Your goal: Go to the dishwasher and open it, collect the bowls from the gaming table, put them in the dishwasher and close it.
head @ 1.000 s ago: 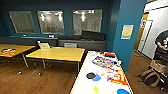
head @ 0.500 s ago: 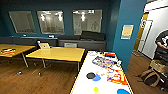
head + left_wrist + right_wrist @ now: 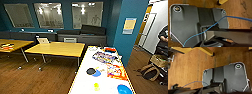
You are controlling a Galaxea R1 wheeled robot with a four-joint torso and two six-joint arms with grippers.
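The gaming table reaches from the lower middle of the head view toward the blue wall, with a white top, a yellow edge and colourful game boards on it. On its near end lie a blue bowl, a black bowl overlapping another blue bowl, and a small yellow-green item. At the far end are a pale bowl and a red item. The dishwasher is out of view. Both wrist views look down past the robot's dark plate onto wooden floor.
Two yellow-topped tables stand left of the gaming table, with wooden floor between them and me. A low dark cabinet runs under the windows. A person stands at the right with bags on the floor.
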